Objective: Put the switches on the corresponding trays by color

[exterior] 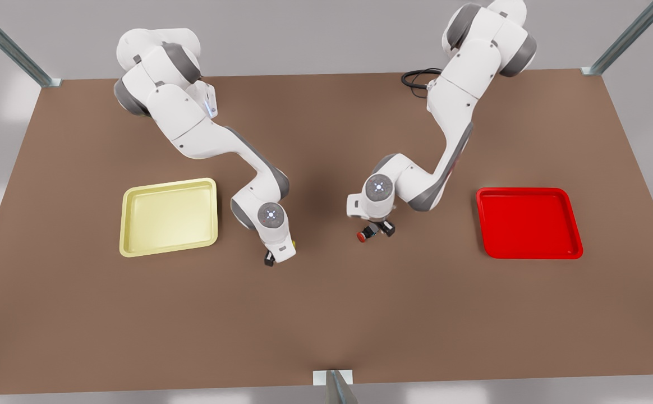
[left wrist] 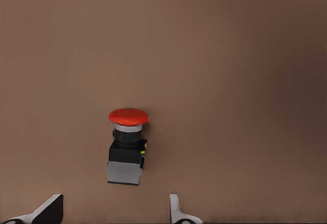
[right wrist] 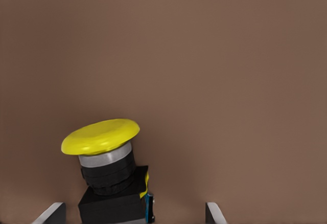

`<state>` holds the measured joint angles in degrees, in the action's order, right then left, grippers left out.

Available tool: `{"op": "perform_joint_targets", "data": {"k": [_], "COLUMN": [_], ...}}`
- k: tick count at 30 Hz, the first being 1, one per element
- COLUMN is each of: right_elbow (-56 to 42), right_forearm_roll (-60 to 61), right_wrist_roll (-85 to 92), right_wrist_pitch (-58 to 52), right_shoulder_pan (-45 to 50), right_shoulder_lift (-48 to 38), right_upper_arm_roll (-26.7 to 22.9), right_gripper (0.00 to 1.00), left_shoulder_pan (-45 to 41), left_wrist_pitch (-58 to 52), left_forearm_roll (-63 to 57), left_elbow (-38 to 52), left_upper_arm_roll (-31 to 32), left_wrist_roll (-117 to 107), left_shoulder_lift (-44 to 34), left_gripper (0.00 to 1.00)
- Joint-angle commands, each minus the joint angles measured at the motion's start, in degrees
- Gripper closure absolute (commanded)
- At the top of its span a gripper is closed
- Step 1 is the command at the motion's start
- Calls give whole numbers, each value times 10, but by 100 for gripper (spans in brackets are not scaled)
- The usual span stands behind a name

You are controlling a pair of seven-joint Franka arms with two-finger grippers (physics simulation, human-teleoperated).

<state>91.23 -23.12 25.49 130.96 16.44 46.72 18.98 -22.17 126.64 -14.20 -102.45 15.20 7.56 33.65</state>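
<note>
The brown table (exterior: 326, 314) carries a pale yellow tray (exterior: 168, 216) toward the front view's left edge and a red tray (exterior: 528, 223) toward its right edge, both well apart. Between them, near the table's middle, the left gripper (exterior: 376, 231) hangs over the red switch (left wrist: 127, 144) with fingers (left wrist: 176, 211) spread wide, not touching it. The right gripper (exterior: 279, 256), also near the table's middle, stands open around the yellow switch (right wrist: 110, 168).
</note>
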Motion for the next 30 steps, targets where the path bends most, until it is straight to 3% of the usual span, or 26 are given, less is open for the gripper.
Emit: {"op": "perform_joint_targets", "data": {"k": [1, 2, 3, 5, 15, 30], "right_elbow": [0, 0, 0, 0, 3, 3], "right_forearm_roll": [0, 2, 2, 3, 16, 16], "right_wrist_roll": [-1, -1, -1, -1, -2, 28], "right_wrist_pitch": [0, 0, 0, 0, -9, -4], "right_shoulder_pan": [0, 0, 0, 0, -3, -3], "right_shoulder_lift": [-1, 0, 0, 2, -1, -3], "right_upper_arm_roll": [0, 0, 0, 0, 4, 4], "right_gripper": [6, 22, 31, 40, 40, 47], "left_shoulder_pan": [-1, -3, -4, -4, 13, -24], "left_wrist_pitch": [-1, 0, 2, 12, 31, 83], "left_forearm_roll": [-21, -21, -21, -24, -75, -68], "left_elbow": [0, 0, 0, -5, -40, -5], "left_upper_arm_roll": [0, 0, -1, -1, 0, 0], "left_wrist_roll": [4, 4, 3, 3, -4, -8], "left_shoulder_lift": [3, 5, 10, 17, 10, 44], "left_gripper": [1, 1, 1, 0, 0, 0]}}
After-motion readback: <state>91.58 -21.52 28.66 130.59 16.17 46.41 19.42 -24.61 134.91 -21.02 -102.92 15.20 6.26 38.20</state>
